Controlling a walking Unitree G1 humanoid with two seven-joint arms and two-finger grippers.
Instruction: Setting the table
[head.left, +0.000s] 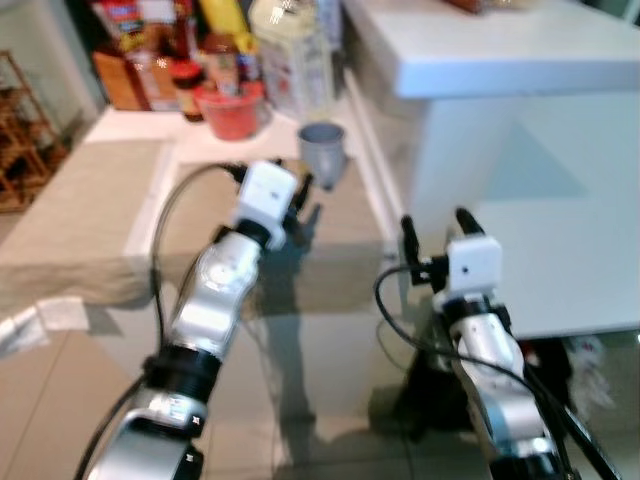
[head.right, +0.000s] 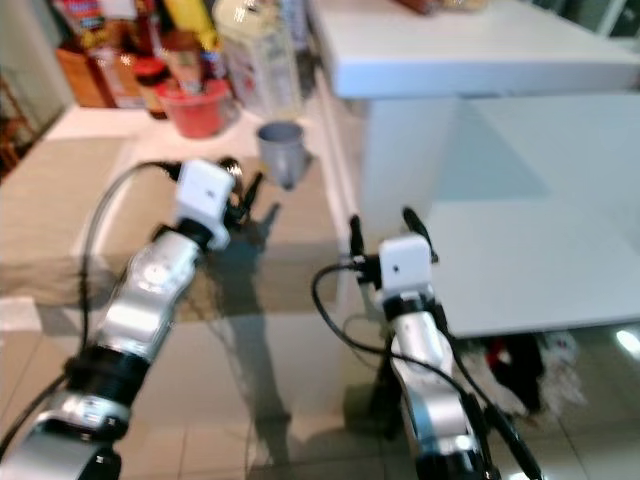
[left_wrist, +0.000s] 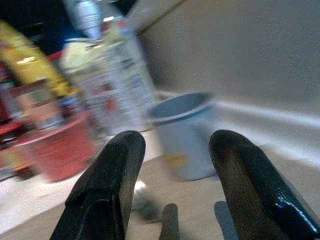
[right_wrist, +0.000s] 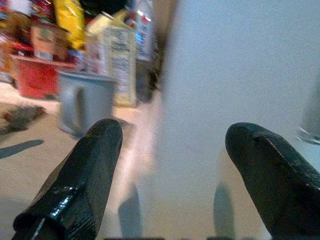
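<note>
A grey-blue cup (head.left: 322, 150) stands upright near the right edge of a beige-covered table (head.left: 80, 210). My left gripper (head.left: 303, 203) hovers just short of the cup and is open. In the left wrist view the cup (left_wrist: 185, 135) sits past the gap between the two black fingers (left_wrist: 107, 185), untouched. My right gripper (head.left: 437, 228) is open and empty, lower and to the right, in front of a white table (head.left: 560, 260). In the right wrist view the cup (right_wrist: 82, 102) with its handle stands off to one side of the fingers (right_wrist: 80, 185).
A red bowl (head.left: 232, 110), a tall carton (head.left: 290, 50) and several bottles and jars crowd the back of the beige table. A higher white counter (head.left: 500, 45) rises at the right. A wooden rack (head.left: 20, 140) stands far left. Tiled floor lies below the arms.
</note>
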